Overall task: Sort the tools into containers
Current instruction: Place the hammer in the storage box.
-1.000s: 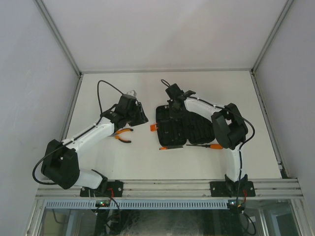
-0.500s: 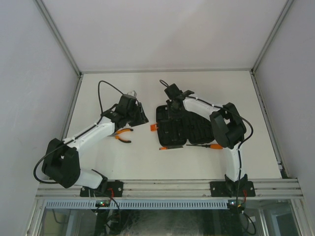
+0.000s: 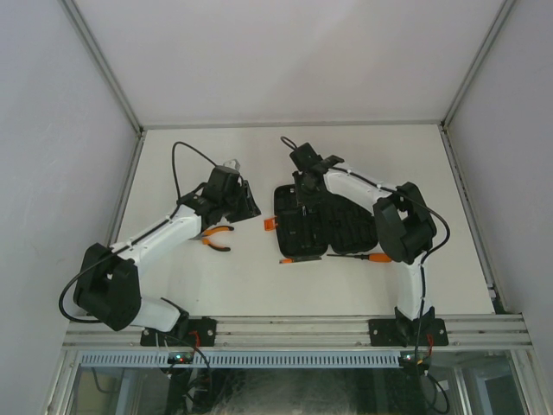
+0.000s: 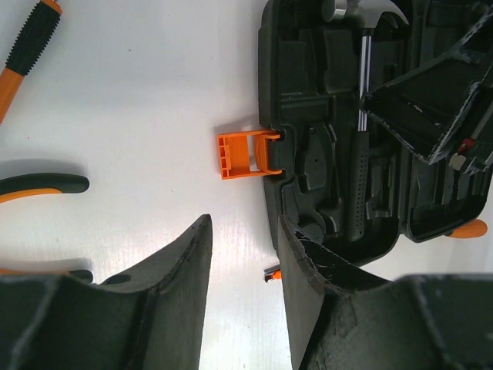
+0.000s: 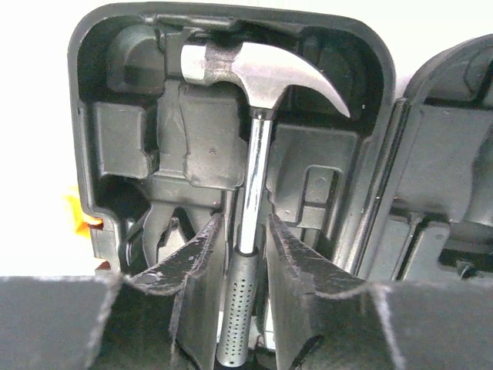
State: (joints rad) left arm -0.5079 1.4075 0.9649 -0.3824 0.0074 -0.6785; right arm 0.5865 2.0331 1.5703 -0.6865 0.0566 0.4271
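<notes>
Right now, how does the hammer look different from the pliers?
The hammer lies in a moulded slot of the open black case; the pliers lie out on the white table. The hammer has a shiny steel head and shaft with a dark grip; the pliers show orange-and-black handles. The hammer is one straight piece; the pliers' two handles spread apart. Both are hand tools lying flat.

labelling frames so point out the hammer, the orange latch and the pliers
hammer (image 5: 258, 77), right wrist view, on the steel head
orange latch (image 4: 245, 154), left wrist view, middle of its face
pliers (image 4: 46, 185), left wrist view, on the upper handle's dark grip
</notes>
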